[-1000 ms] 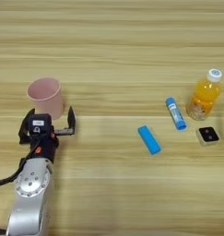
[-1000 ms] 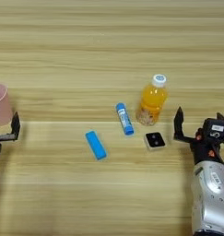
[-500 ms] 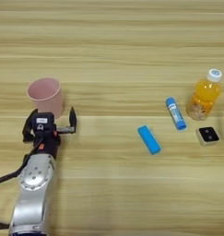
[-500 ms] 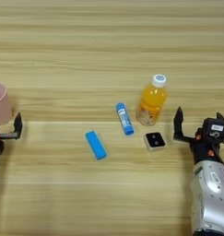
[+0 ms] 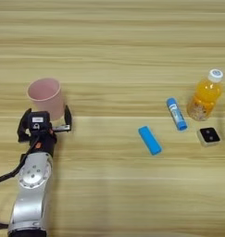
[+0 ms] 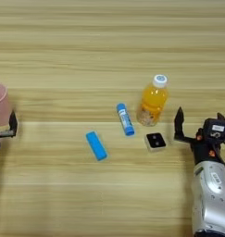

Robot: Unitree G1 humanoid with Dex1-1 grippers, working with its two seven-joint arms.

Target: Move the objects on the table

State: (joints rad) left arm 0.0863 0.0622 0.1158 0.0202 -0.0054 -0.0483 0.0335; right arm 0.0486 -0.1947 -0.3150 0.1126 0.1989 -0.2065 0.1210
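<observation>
Pink cup (image 5: pixel 46 96) stands upright at the left of the table (image 5: pixel 114 41), mouth up. Left gripper (image 5: pixel 44 124) sits just below it, jaws spread wide; the right-hand finger (image 5: pixel 67 119) is beside the cup's lower right edge, the other finger at the far left, the cup's lower part between their tips. Cannot tell if the finger touches the cup. Silver left arm runs down to the bottom left corner.

Blue flat bar (image 5: pixel 149 140) lies flat near the table's middle, tilted diagonally, well apart from the cup. Blue tube (image 5: pixel 177 113) lies to its upper right, also diagonal, dark cap end toward the bottom. Orange-juice bottle (image 6: pixel 153 101) stands upright with white cap on, just right of the tube. Small beige square with black centre (image 6: pixel 156 141) lies just below the bottle, near the tube's lower end.

Right gripper (image 6: pixel 200 125) is right of the beige square, near it but apart, jaws spread, holding nothing. Its left finger (image 6: pixel 179 124) points up, level with the bottle's base. Right arm runs down to the bottom right edge.
</observation>
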